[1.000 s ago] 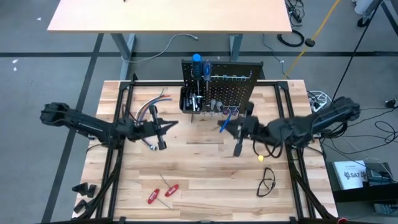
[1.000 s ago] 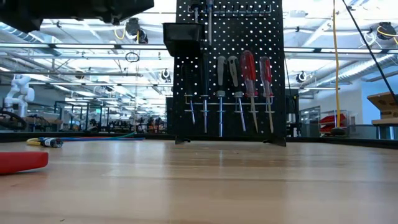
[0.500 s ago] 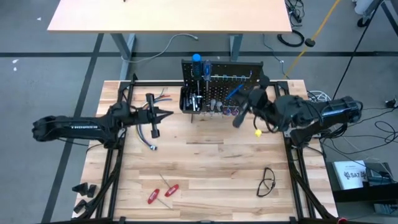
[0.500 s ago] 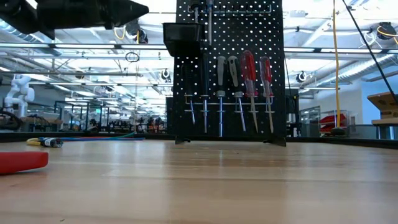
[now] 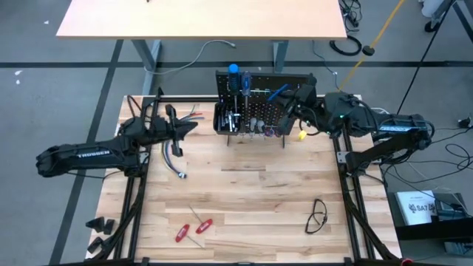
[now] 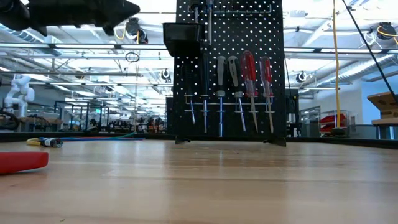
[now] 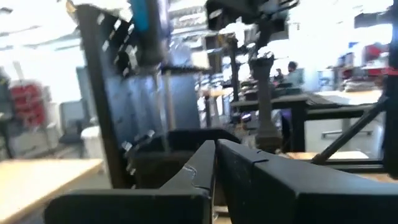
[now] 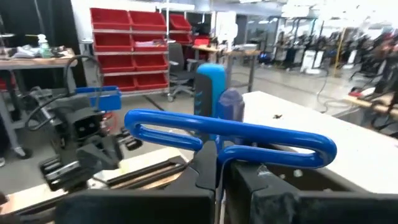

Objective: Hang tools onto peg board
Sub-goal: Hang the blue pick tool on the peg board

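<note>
Right gripper [image 5: 295, 103]: fingers clamped on a blue tool [image 8: 230, 134], up by the top edge of the peg board [image 5: 266, 83], toward its right end.
Blue tool: a looped blue handle; in the high view its long axis runs from about 2 o'clock down to 8 o'clock, the free end over the board's upper hooks.
Key relation: the board lies at about 9 o'clock from the right gripper, just beside it; my guess is the next move is settling the handle onto a hook there.
Left gripper [image 5: 177, 131]: fingers together, nothing held, well left of the board; board lies at about 2 o'clock from it.
Nearer arm: right.
Tools left: red tools [image 5: 191, 229] on the table [image 5: 251, 207], near its 7 o'clock corner.
Writing: pale lettering on the left arm, likely the maker's name, hard to read; none legible on the tool.
</note>
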{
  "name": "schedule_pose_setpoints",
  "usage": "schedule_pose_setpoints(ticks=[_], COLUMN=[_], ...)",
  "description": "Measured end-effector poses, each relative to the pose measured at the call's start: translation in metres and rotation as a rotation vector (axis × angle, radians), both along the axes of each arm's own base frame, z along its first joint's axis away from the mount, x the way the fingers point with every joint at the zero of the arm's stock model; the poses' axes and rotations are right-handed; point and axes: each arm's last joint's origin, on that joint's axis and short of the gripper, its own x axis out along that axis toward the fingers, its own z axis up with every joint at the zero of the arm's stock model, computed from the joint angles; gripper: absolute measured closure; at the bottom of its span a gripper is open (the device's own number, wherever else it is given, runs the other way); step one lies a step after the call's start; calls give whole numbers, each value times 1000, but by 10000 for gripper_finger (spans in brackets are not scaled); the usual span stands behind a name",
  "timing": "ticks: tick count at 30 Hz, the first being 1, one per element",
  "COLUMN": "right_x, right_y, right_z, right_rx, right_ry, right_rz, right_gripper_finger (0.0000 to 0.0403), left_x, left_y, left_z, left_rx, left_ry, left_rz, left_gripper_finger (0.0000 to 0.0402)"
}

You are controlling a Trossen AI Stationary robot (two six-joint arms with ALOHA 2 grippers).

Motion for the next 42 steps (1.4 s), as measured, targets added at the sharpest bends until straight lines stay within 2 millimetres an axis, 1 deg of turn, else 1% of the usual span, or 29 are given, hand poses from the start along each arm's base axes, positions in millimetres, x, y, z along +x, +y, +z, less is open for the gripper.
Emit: schedule_pose_setpoints(ticks=[4, 7, 11, 13, 18, 22, 26, 36, 42], right_x=[5, 8, 16, 20, 24, 24, 30, 42, 41], right_y=[-6, -12, -17, -18, -18, -19, -22, -35, -42], right_z=[-4, -7, -15, -18, -21, -20, -25, -34, -34], right_rx=[30, 59, 104, 120, 127, 146, 153, 173, 173], right_ry=[3, 1, 21, 27, 40, 20, 36, 39, 30], right_rz=[-1, -15, 20, 30, 44, 42, 29, -18, -44], right_gripper_finger=[399, 399, 399, 399, 399, 399, 399, 399, 399], left_x=[4, 6, 8, 8, 7, 7, 7, 9, 9], left_y=[3, 4, 4, 4, -1, -5, -7, -13, -13], left_z=[-5, -8, -9, -8, 1, 3, 5, 6, 6], left_rx=[-38, -45, -49, -42, 4, 16, 46, 47, 48], left_ry=[33, 50, 62, 51, -29, -54, -76, -83, -84], left_rz=[47, 50, 49, 32, -61, -84, -93, -130, -130], left_gripper_finger=[362, 343, 321, 313, 293, 267, 246, 241, 241])
